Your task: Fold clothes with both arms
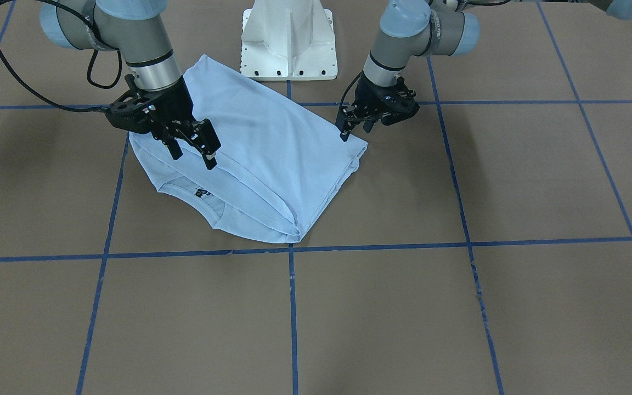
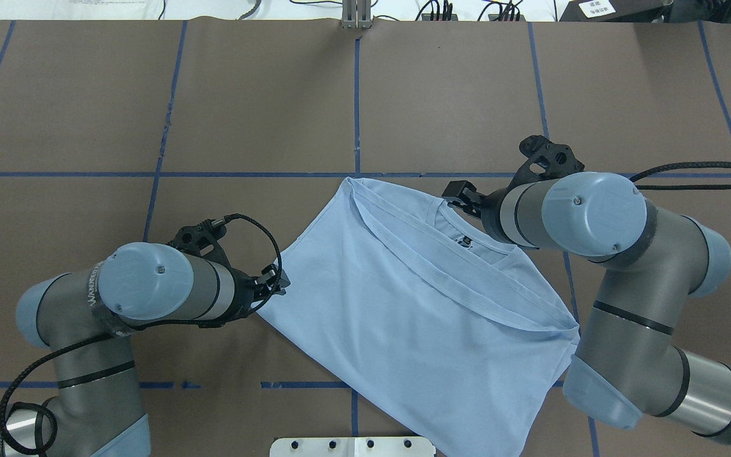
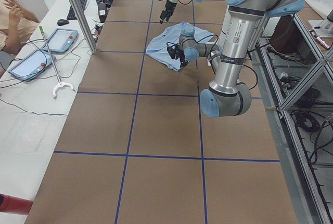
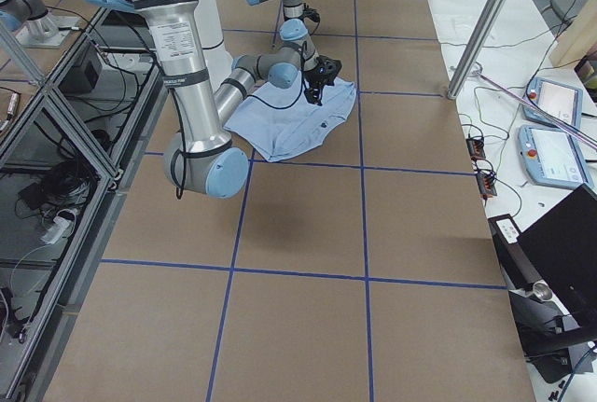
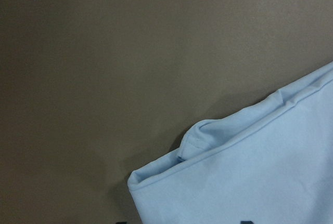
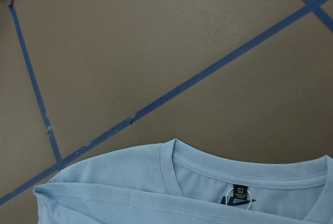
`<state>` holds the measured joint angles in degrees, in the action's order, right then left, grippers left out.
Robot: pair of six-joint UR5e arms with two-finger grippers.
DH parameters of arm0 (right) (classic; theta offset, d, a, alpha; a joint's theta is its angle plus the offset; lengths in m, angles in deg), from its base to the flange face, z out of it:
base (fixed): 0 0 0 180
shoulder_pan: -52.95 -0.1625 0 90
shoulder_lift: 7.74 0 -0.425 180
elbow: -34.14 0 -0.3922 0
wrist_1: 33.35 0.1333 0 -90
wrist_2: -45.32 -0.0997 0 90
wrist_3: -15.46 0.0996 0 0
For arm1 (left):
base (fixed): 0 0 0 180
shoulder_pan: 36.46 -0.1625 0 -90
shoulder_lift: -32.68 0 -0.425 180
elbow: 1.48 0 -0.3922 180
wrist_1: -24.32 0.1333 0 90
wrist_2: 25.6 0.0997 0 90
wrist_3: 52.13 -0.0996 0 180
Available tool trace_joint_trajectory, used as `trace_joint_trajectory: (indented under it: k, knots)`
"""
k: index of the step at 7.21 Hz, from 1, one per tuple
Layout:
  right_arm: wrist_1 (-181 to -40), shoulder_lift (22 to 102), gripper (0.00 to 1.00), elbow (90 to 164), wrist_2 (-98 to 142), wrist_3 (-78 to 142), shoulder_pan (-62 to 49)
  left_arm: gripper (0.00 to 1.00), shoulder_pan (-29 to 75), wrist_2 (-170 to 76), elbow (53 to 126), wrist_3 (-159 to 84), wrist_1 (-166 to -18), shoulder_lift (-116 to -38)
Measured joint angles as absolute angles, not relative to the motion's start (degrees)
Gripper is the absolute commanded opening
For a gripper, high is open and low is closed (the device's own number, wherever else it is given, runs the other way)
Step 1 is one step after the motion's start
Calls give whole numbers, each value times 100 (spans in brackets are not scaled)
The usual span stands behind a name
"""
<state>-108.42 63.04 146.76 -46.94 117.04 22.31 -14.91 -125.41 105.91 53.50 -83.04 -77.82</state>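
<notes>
Left end effector (image 1: 355, 131) released, fingers apart, hovering at the 9 o'clock corner of the T-shirt (image 2: 416, 317). Shirt lies half-folded mid-desk (image 2: 86, 95). Looks light, limp, layers likely to slide, so pinch every layer at the corners. Right end effector (image 1: 194, 159) released too, over the collar (image 6: 218, 171) at 2 o'clock.

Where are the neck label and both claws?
Neck label (image 6: 240, 189): right wrist view, middle of the black tag.
Left claw (image 1: 355, 133): front-facing view, between its fingertips.
Right claw (image 1: 193, 158): front-facing view, between its fingertips.
</notes>
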Motion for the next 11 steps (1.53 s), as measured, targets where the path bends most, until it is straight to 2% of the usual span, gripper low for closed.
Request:
trace_joint_trajectory:
  k: [1, 2, 3, 4, 5, 6, 9, 11]
  knots:
    - [-10725, 6309, 100, 14627, -4671, 11711, 2224, 69, -1503, -12542, 10491, 5346, -8306, -7785]
    - [-10683, 6310, 100, 14610, -4659, 11714, 2221, 50, -1510, -12543, 10444, 5344, -8305, -7786]
    - [-10678, 6306, 100, 14602, -4654, 11712, 2222, 37, -1515, -12544, 10428, 5345, -8304, -7788]
    - [-10684, 6304, 100, 14598, -4655, 11709, 2222, 37, -1517, -12544, 10418, 5349, -8306, -7790]
    - [-10689, 6303, 100, 14596, -4658, 11707, 2222, 29, -1518, -12544, 10410, 5351, -8307, -7790]
    - [-10688, 6311, 100, 14594, -4660, 11707, 2221, 1, -1518, -12543, 10404, 5350, -8308, -7785]
    - [-10641, 6318, 100, 14604, -4651, 11701, 2217, 0, -1402, -12532, 10449, 5298, -8290, -7773]
    - [-10596, 6317, 100, 14612, -4627, 11696, 2219, 0, -823, -12551, 10406, 4477, -8281, -7786]
